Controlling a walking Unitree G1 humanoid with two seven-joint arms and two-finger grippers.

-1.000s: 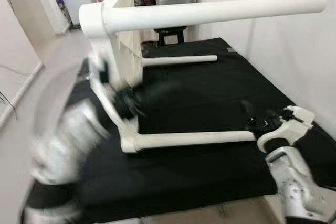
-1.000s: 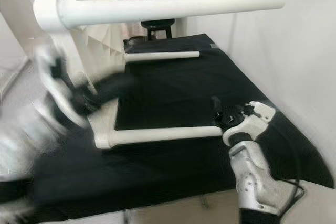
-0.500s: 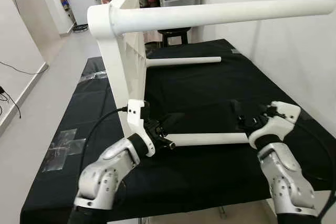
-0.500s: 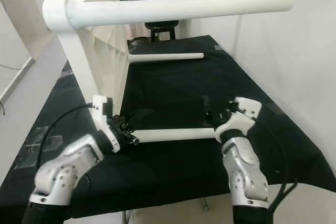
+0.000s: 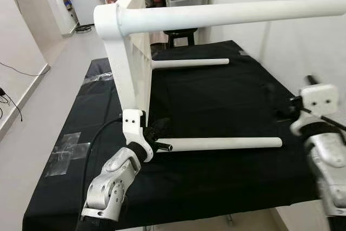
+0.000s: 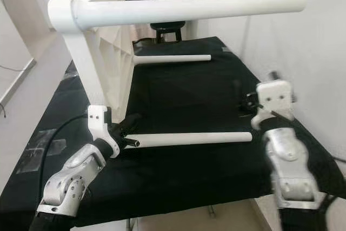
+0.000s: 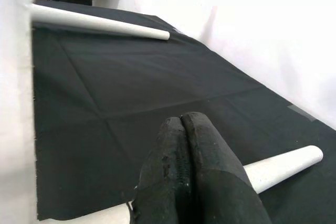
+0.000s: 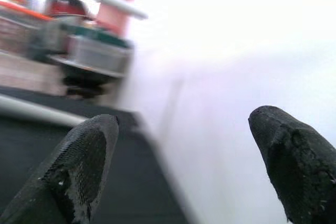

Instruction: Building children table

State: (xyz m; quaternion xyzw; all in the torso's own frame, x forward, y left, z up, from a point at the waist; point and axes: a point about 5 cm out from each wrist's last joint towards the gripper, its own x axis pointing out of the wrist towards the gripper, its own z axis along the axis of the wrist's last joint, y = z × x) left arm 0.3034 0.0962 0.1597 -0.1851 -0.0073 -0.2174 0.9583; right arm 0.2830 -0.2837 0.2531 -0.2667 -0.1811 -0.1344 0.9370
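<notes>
Since half a second ago our right arm has pulled away from the free tip of the lowest leg and lifted toward the wall, while our left arm has drawn in closer to that leg's base.

Our left gripper (image 5: 158,140) has its jaws pressed together, empty, their tips just above the near leg (image 5: 224,144) where it meets the children table (image 5: 132,63). That piece lies tipped on its side on the black-covered table (image 5: 216,96), top panel upright beside these jaws and legs running away from them toward the wall.

Four legs appear seated, so we judge assembly nearly finished; checking tightness and turning it upright seem to remain.

Our right gripper (image 6: 250,104) holds its jaws wide apart on nothing, well clear of the leg's tip. The white wall (image 6: 270,41) stands just beyond these jaws, so room is tight there; open black cloth lies between both pairs of jaws, and the table's front edge runs close below them.
</notes>
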